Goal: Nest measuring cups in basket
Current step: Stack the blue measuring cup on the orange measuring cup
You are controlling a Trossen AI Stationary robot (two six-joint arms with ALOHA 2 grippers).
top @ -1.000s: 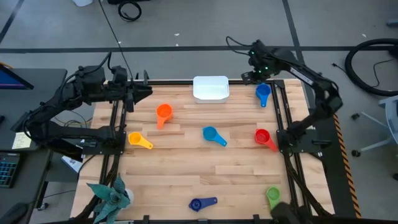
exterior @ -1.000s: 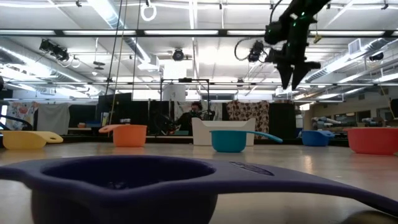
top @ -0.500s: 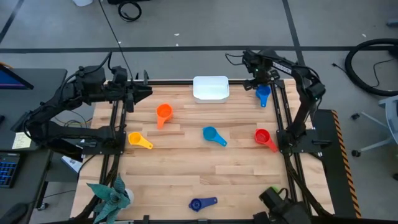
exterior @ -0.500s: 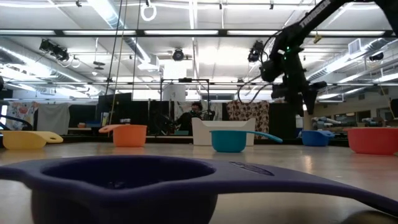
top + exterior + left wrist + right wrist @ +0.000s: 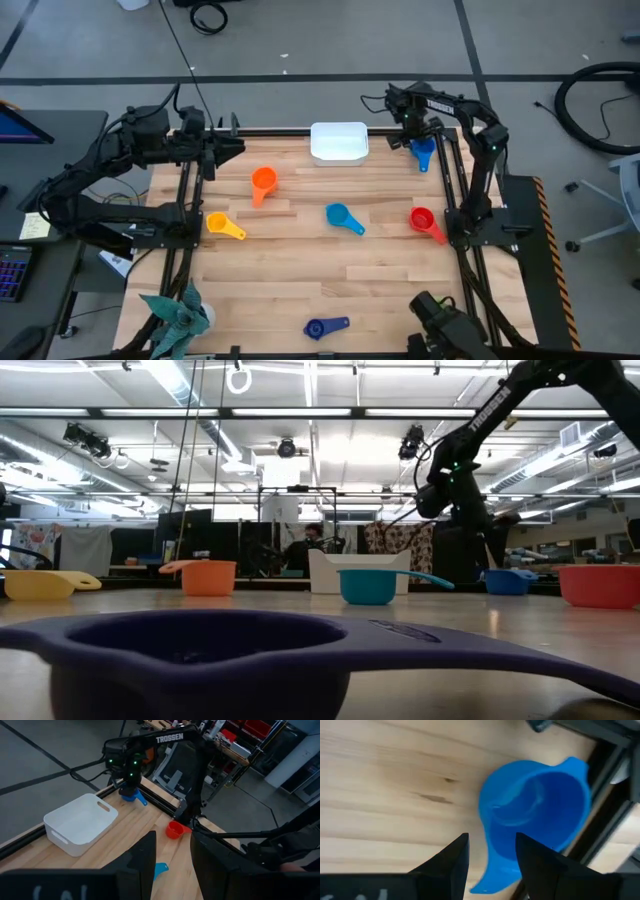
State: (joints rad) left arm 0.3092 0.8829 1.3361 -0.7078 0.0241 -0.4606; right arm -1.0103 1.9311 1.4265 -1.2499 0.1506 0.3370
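The medium blue measuring cup (image 5: 535, 810) lies at the table's far right corner, bowl up, beside the white basket (image 5: 339, 141). My right gripper (image 5: 492, 865) points down, open, just above it, with the cup's handle (image 5: 487, 879) between its fingers; I see no touch. My left gripper (image 5: 236, 148) waits open, raised over the far left edge. Orange (image 5: 263, 181), yellow (image 5: 224, 226), light blue (image 5: 343, 217), red (image 5: 424, 221) and dark blue (image 5: 325, 327) cups rest on the wood.
A teal spiky plant (image 5: 180, 312) stands at the near left corner. Black frame rails (image 5: 452, 180) run along the table's sides, one close beside the medium blue cup. Bare wood lies between the scattered cups in the table's middle.
My right gripper has come down toward the medium blue cup and tipped from slanting to nearly straight down. Its fingers have kept the same gap. The cups and basket have not moved.
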